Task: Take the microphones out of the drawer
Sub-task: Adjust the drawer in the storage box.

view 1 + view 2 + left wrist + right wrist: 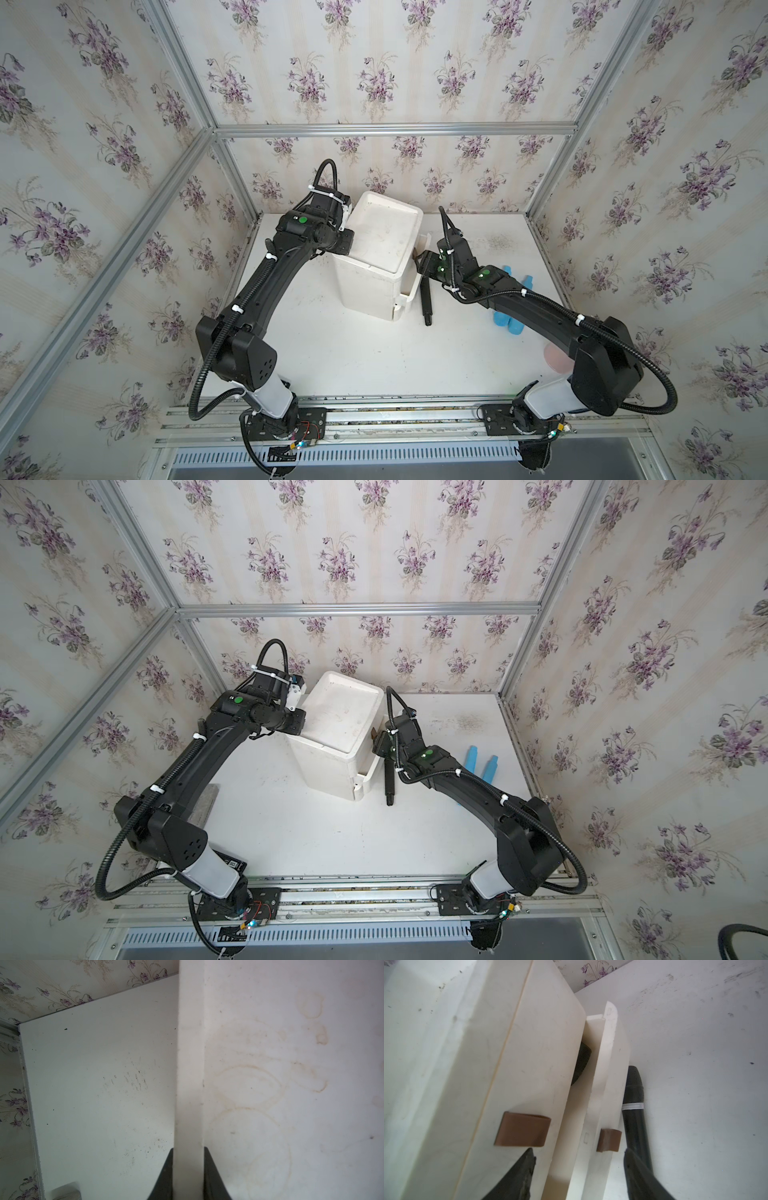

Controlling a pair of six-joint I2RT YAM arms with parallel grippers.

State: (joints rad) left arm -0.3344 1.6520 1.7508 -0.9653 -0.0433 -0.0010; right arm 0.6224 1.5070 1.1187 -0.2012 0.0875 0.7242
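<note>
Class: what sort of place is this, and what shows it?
Probably a robot test booth: floral wallpaper on an aluminium frame, left arm and right arm mounted on a rail.

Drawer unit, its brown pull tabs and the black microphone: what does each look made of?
Drawer unit: off-white moulded plastic, matte; rounded corners, faint ring stains on top.
Pull tabs: brown, matte, folded flat like strap; leather or rubber, cannot tell.
Microphone: black body with a slight sheen and a pale printed band; plastic or coated metal, unclear.
</note>
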